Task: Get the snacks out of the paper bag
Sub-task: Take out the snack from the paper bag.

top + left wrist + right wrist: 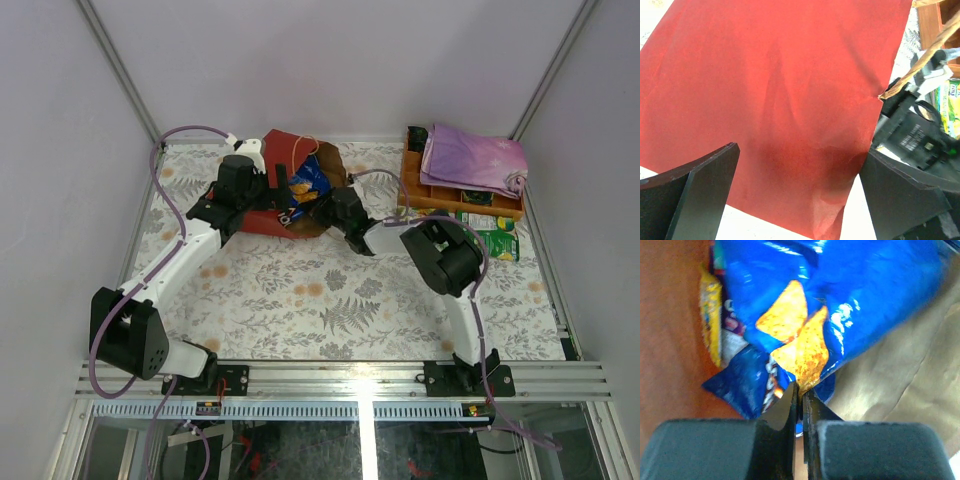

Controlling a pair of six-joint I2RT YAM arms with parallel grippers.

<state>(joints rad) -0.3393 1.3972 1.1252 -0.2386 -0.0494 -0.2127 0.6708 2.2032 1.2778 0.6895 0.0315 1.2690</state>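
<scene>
The red paper bag [272,150] lies on its side at the back of the table, its mouth facing right. In the left wrist view its red outside [775,90] fills the frame. My left gripper [800,200] is open, its jaws wide apart over the bag's near edge. My right gripper [801,395] is inside the bag's mouth, shut on the lower edge of the blue Doritos chip bag [840,295], which also shows from above [312,180]. A small yellow pack [710,315] lies behind the chip bag. Brown kraft inside [905,370] shows to the right.
An orange wooden tray [412,190] with a folded purple cloth [475,158] stands at the back right. Green candy packs [498,243] lie in front of it. A string handle [920,65] of the bag crosses near the right arm [912,130].
</scene>
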